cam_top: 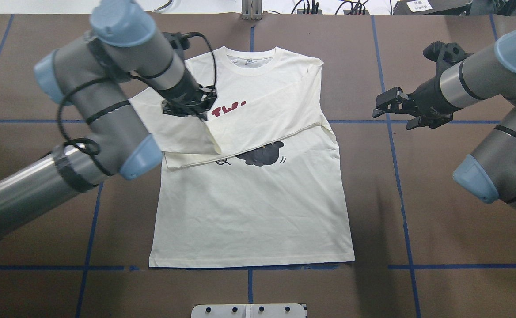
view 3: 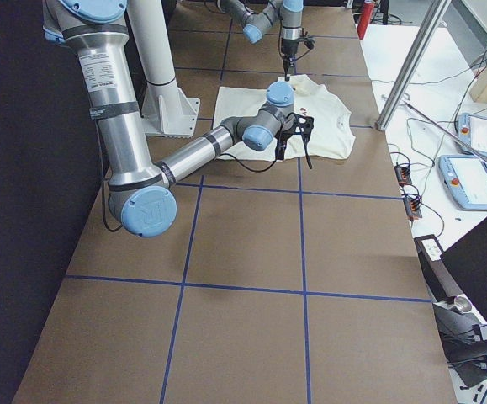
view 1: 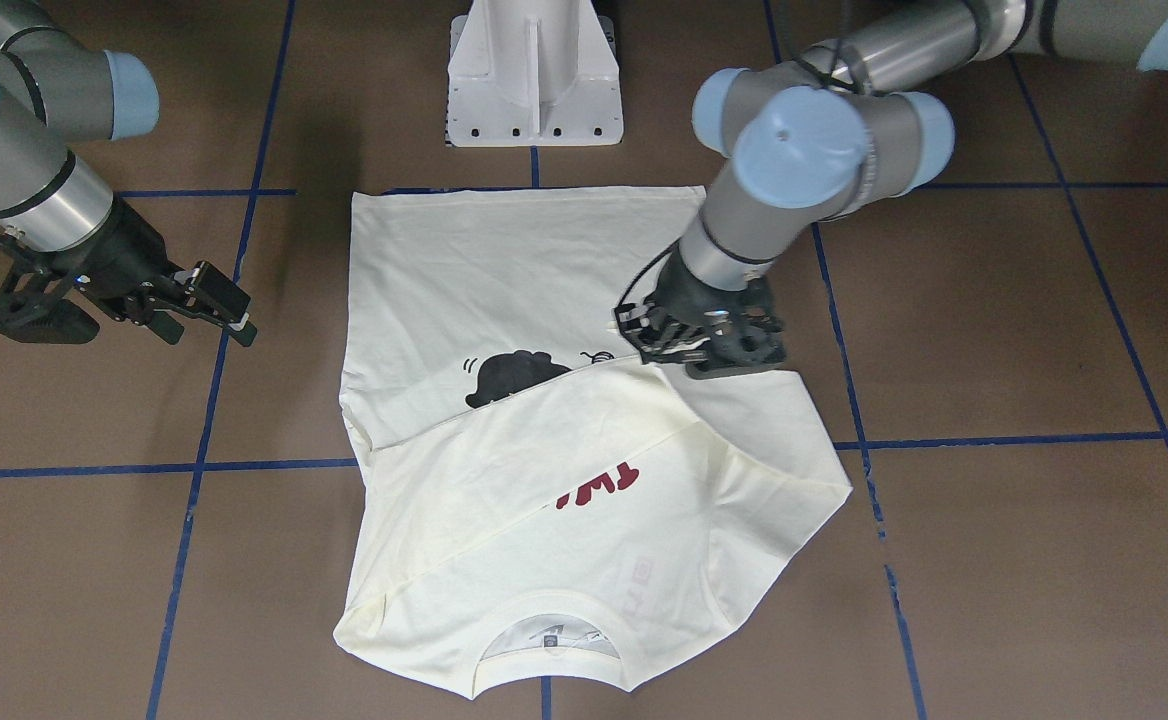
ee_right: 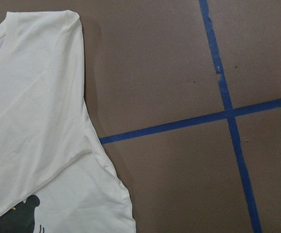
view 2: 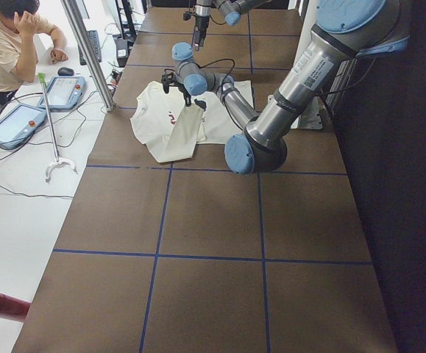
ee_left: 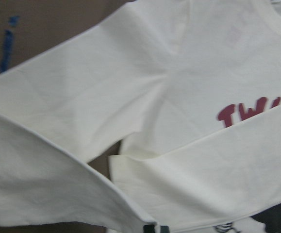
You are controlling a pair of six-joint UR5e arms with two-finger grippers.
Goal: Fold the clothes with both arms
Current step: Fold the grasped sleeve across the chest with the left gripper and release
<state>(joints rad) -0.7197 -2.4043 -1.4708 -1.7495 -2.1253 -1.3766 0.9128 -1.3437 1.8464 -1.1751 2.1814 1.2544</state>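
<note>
Sleeve (ee_left: 43,179) of the T-shirt (cam_top: 249,207) is pinched in the closed left claw (cam_top: 198,114); the right claw (cam_top: 390,112) is held wide, empty. Folded layers could be dragged askew by a crooked pull.

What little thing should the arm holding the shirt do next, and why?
Probably carry the left sleeve across the chest of the T-shirt and lay it down. The left gripper seems shut on it, lifted, while the right sleeve already lies folded across; the right gripper hovers open aside.
</note>
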